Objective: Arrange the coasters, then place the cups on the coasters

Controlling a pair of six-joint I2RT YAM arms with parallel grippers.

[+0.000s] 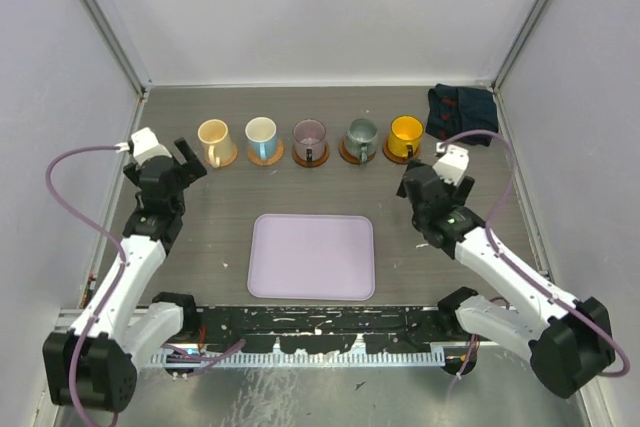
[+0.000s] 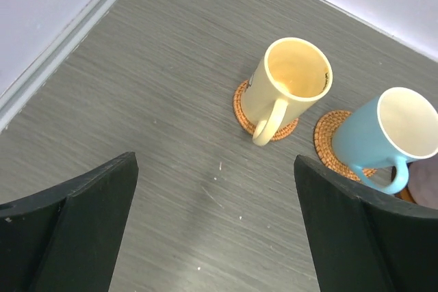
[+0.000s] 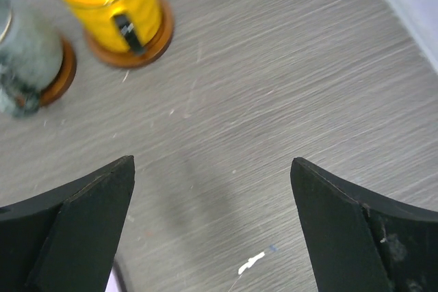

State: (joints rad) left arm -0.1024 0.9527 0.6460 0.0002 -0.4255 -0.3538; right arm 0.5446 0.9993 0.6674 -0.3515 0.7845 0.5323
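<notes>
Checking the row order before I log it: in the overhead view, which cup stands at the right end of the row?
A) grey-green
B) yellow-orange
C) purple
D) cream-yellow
B: the yellow-orange cup ends the row on the right, beside the grey-green cup and nearest the dark cloth.

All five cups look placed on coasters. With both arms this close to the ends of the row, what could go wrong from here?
1. The left gripper, open and empty, hangs right beside the cream-yellow cup. A careless retreat could clip that cup and tip it into the light blue cup close by.
2. The right gripper, also open and empty, sits near the yellow-orange cup at the other end. A sideways swing there could knock it off its coaster.
</notes>
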